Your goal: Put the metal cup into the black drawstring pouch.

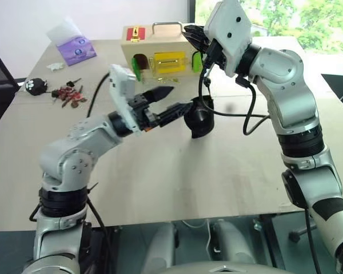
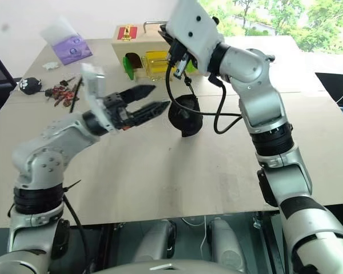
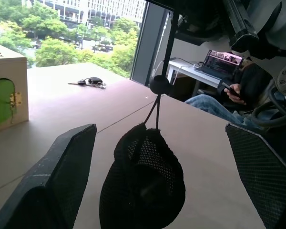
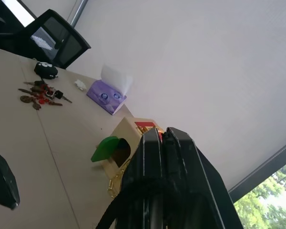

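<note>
Holding my left pincer [image 1: 172, 101] spread wide and empty just left of the black drawstring pouch [image 1: 199, 119], I see the pouch hanging from its cord [image 3: 154, 108] above the tabletop [image 1: 160, 171]. It bulges round at the bottom, so I judge the metal cup is already inside, hidden by the fabric. Soft mesh, bottom-heavy; it should swing, so better cradle it from below. Above the pouch, my right pincer [image 4: 162, 138] is clamped tight on the cord.

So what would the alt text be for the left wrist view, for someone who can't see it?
A bulging black drawstring pouch hangs by its cord above a pale table, between the left gripper's two wide-open black fingers. Behind stand a wooden box, keys and a window.
</note>
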